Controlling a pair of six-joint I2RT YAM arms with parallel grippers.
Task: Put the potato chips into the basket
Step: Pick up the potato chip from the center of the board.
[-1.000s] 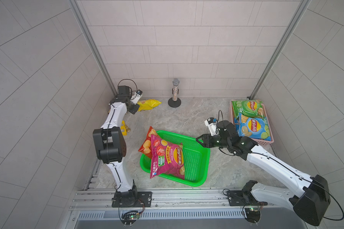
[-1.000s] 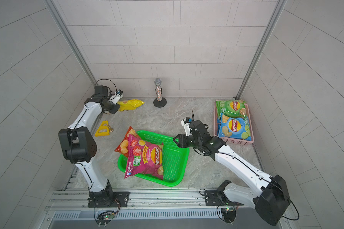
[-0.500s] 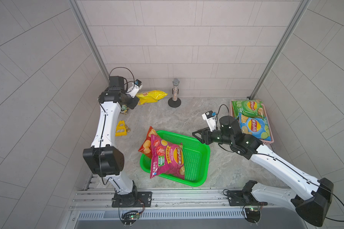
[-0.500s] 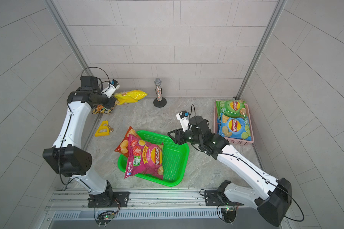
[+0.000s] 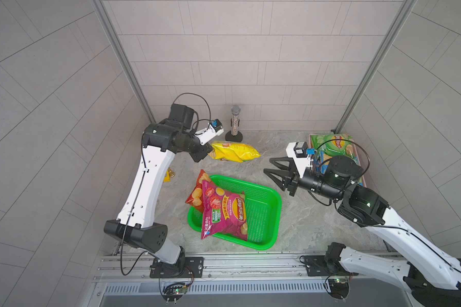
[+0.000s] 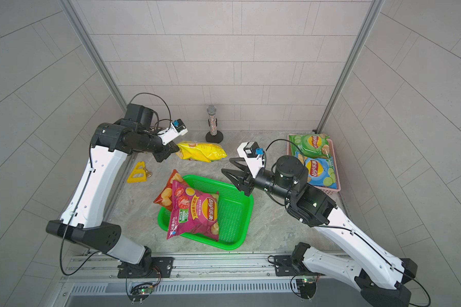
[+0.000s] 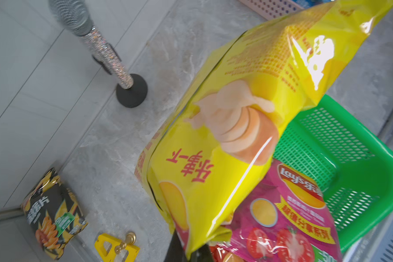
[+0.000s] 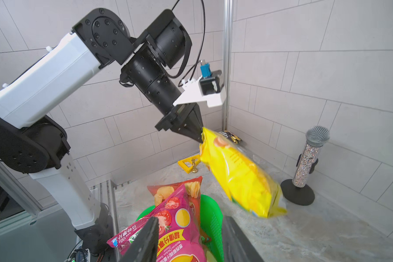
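Your left gripper (image 5: 207,153) is pinching one end of the yellow chip bag (image 5: 234,152), which hangs above the table just behind the green basket (image 5: 276,204). Your right gripper (image 5: 270,166) has its fingers spread and holds nothing, near the basket's far corner. A magenta bag (image 5: 224,212) and a red-orange bag (image 5: 196,192) lie in the basket, overhanging its rim

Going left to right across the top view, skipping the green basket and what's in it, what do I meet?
yellow triangular piece → left tool → yellow chip bag it pinches → pink basket. The microphone stand and the open right tool overlap the yellow bag's span, so both are left out.
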